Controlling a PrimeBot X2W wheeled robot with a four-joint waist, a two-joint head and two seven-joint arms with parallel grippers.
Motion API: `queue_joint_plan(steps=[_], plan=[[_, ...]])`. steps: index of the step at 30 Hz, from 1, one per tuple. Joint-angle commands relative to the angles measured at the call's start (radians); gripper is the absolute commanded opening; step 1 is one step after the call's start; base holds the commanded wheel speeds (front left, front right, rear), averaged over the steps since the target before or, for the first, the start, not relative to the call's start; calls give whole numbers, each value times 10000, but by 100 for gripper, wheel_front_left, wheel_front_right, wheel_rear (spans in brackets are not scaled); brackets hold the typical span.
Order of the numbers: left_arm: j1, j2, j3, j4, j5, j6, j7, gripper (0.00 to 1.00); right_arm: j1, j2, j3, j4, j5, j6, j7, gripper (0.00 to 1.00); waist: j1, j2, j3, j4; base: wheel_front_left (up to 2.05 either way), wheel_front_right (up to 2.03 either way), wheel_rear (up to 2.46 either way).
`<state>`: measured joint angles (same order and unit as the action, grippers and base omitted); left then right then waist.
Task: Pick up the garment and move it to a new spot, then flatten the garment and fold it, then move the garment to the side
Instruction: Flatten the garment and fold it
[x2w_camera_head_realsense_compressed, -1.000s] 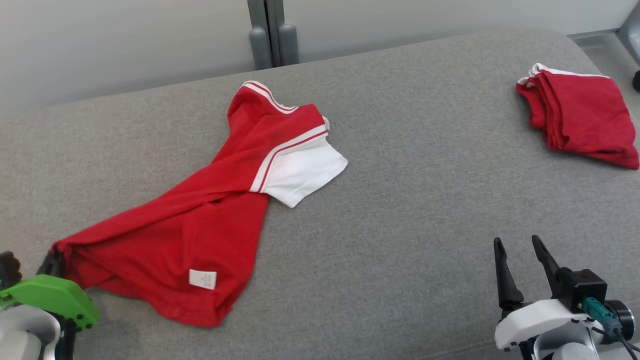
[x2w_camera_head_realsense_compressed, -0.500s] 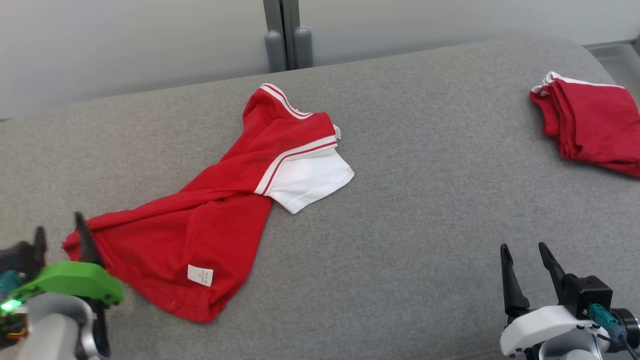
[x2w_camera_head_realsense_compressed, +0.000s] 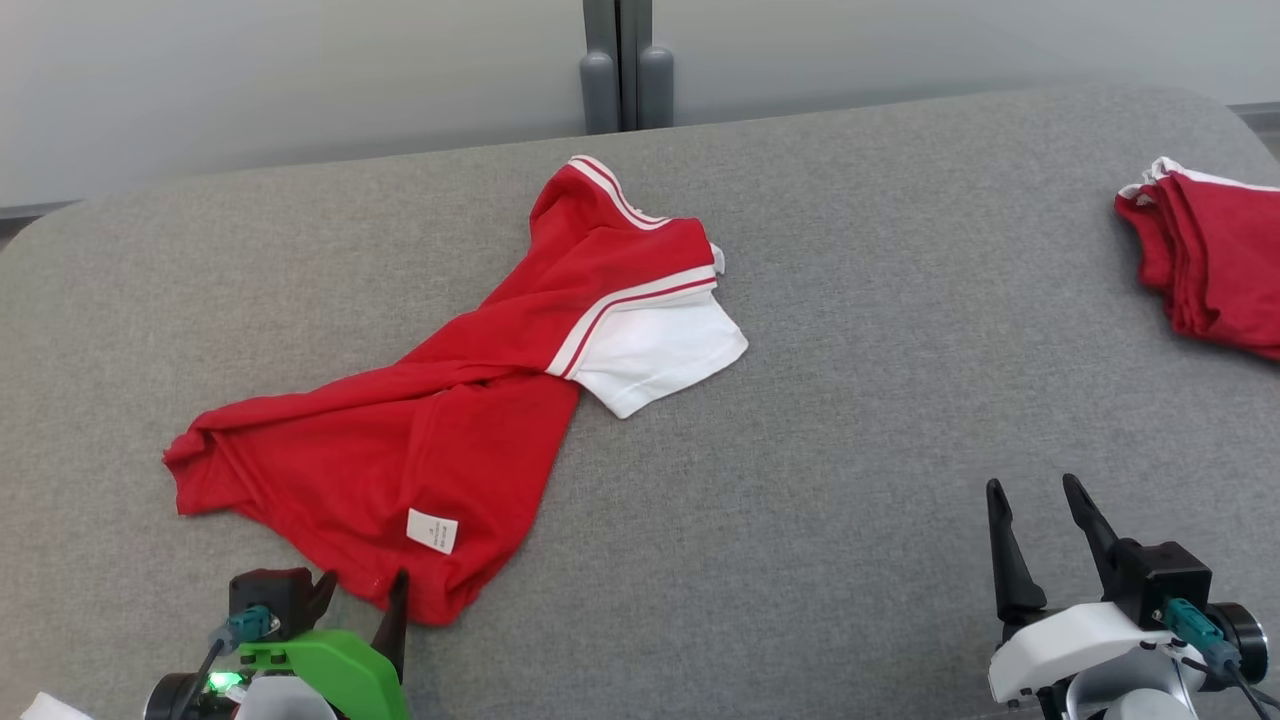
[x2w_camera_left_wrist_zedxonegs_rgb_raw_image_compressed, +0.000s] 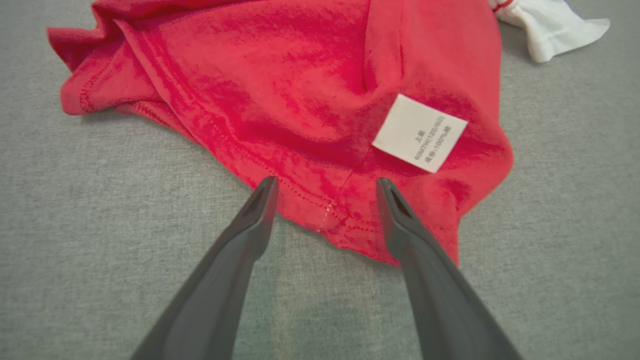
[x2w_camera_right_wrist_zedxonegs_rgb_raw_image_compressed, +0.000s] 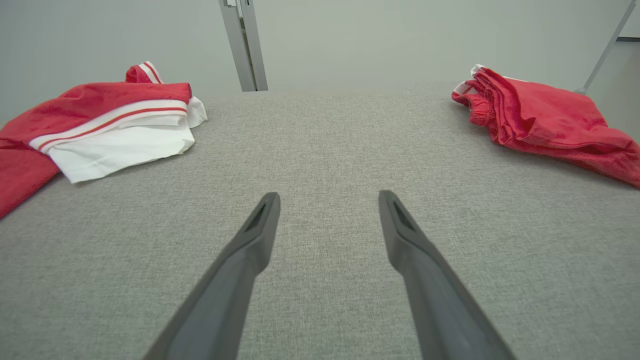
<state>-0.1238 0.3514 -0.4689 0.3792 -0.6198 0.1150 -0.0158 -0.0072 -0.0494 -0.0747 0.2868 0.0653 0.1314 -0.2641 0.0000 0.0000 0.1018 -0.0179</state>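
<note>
Grey fabric-covered worktop (x2w_camera_head_realsense_compressed: 850, 400) with a plain pale wall behind it and a grey post (x2w_camera_head_realsense_compressed: 625, 65) up at 12 o'clock. The garment (x2w_camera_head_realsense_compressed: 420, 450), a red tee with a white sleeve (x2w_camera_head_realsense_compressed: 665, 350), is sprawled crumpled and half twisted left of centre. It runs diagonally from about 8 o'clock up toward 12, with its white label (x2w_camera_head_realsense_compressed: 432, 531) facing up near the bottom hem. The left gripper (x2w_camera_head_realsense_compressed: 362, 580) sits low at 7 o'clock, forearm coming in from the bottom edge, pointing up at that hem. Its fingers (x2w_camera_left_wrist_zedxonegs_rgb_raw_image_compressed: 260, 200) are spread wide with the hem's edge lying between the tips, nothing pinched. The right gripper (x2w_camera_head_realsense_compressed: 1032, 483) is parked at 5 o'clock over bare fabric, well apart from the tee, fingers (x2w_camera_right_wrist_zedxonegs_rgb_raw_image_compressed: 262, 215) also wide and holding nothing. A folded red pile (x2w_camera_head_realsense_compressed: 1215, 265) sits at 2 o'clock.
</note>
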Motion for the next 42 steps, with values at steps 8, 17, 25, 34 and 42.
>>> queue_joint_plan(steps=[8,17,25,34,42], plan=[[-493,-38,-184,911,-220,-426,375,31,-196,-20,53,30,-11,-15,-2,100,0,0,318,-157,0,0,0],[-444,-20,-140,898,-283,-564,-23,0,-35,-23,9,77,102,-15,-2,100,0,0,207,-275,0,0,0],[626,379,195,-1905,-432,210,-71,0,291,-21,-135,125,150,-15,-2,100,0,0,-309,-66,0,0,0],[2028,976,543,-5710,-820,1075,740,0,526,-21,-63,158,258,-15,-2,100,0,0,-836,334,0,0,0],[1391,1248,1011,-6101,-967,1139,1012,0,293,-18,195,244,348,-15,-2,100,0,0,-923,339,0,0,0]])
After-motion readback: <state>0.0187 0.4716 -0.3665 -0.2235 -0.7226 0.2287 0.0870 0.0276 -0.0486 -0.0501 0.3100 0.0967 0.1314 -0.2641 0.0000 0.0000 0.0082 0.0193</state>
